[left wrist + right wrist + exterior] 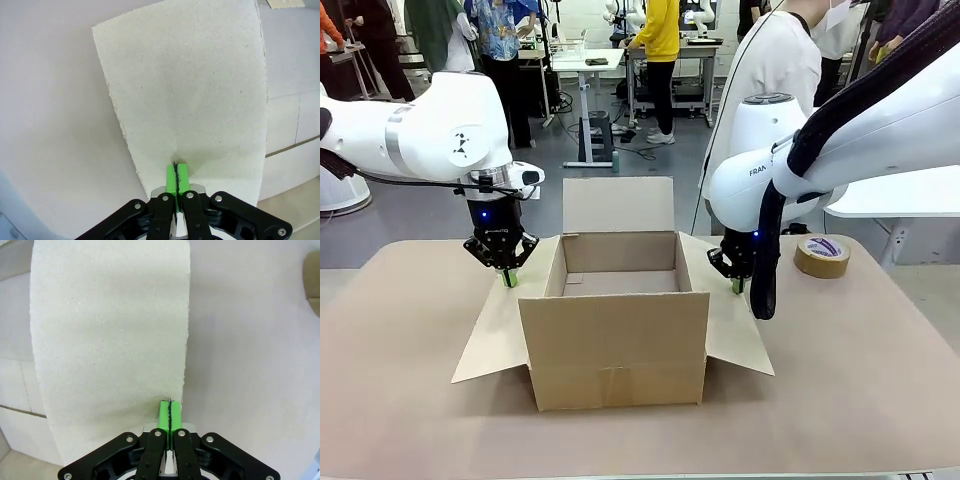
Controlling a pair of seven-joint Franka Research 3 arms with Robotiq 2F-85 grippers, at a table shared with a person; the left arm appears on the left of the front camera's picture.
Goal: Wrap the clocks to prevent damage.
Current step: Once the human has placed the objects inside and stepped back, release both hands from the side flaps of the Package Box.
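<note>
In the front view the near wall of the cardboard box stands before its inside, so the near part of its floor is hidden. The right gripper, at 3 o'clock of the box, is half covered by the black cable sleeve. Whether its fingertips touch the right flap cannot be told from there. The person at 1 o'clock is cut off by the top edge and partly covered by the right arm. In the right wrist view the tape roll, at 2 o'clock, is cut by the right edge. In the left wrist view a pale scrap at 1 o'clock is cut by the top edge, with too little showing to name it.
</note>
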